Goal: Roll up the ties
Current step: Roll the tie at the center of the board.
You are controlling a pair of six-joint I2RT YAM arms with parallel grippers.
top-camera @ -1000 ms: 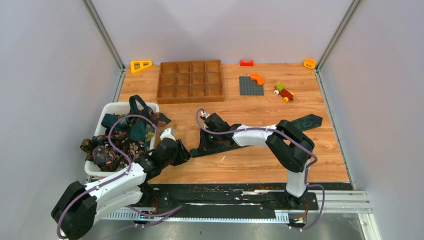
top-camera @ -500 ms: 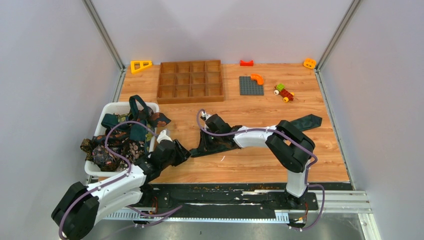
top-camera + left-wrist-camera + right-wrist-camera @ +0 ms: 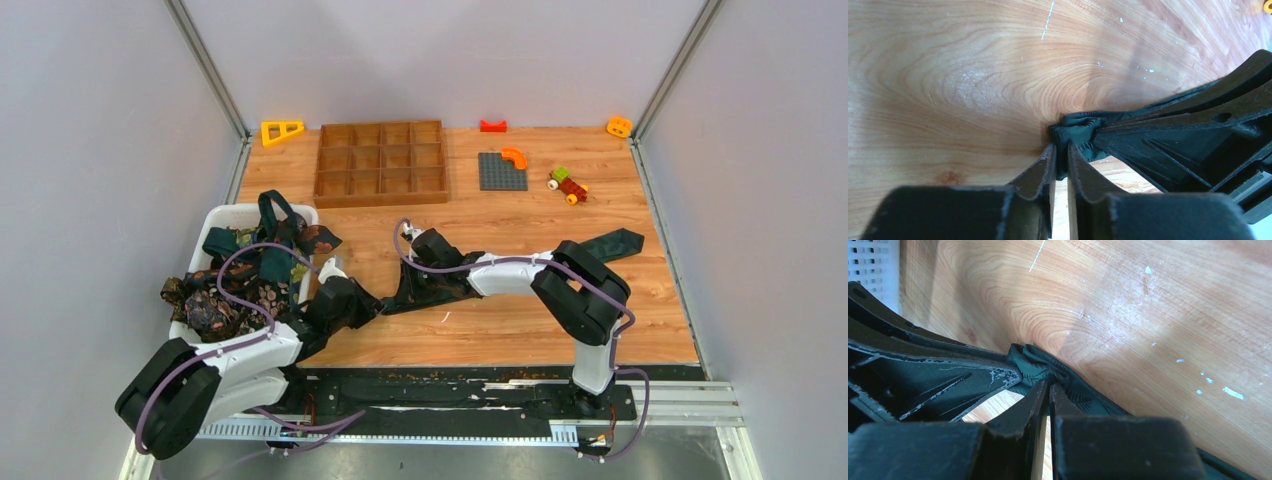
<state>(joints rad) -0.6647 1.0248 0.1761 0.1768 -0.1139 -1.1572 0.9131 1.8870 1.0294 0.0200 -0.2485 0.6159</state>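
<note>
A dark green-black tie (image 3: 618, 243) lies across the wooden table, running from the right side towards the middle. Its bunched near end (image 3: 1079, 131) is pinched between both grippers. My left gripper (image 3: 1061, 151) is shut on that fabric end, with cloth showing between its fingertips. My right gripper (image 3: 1049, 383) is shut on the same crumpled end (image 3: 1035, 363), close against the left one. In the top view the left gripper (image 3: 368, 304) and the right gripper (image 3: 404, 291) meet tip to tip. More ties (image 3: 247, 283), teal and brown patterned, are heaped in the white basket (image 3: 232, 211).
A wooden compartment tray (image 3: 380, 162) stands at the back. Small toys lie behind: a yellow triangle (image 3: 282, 131), a grey plate (image 3: 501, 171), a red piece (image 3: 493, 126), a toy car (image 3: 568, 185) and an orange block (image 3: 619, 127). Grey walls close in both sides.
My left gripper has narrowed and closed on the tie's end, and the left arm has shifted a little towards the right gripper. The right arm stays put.
</note>
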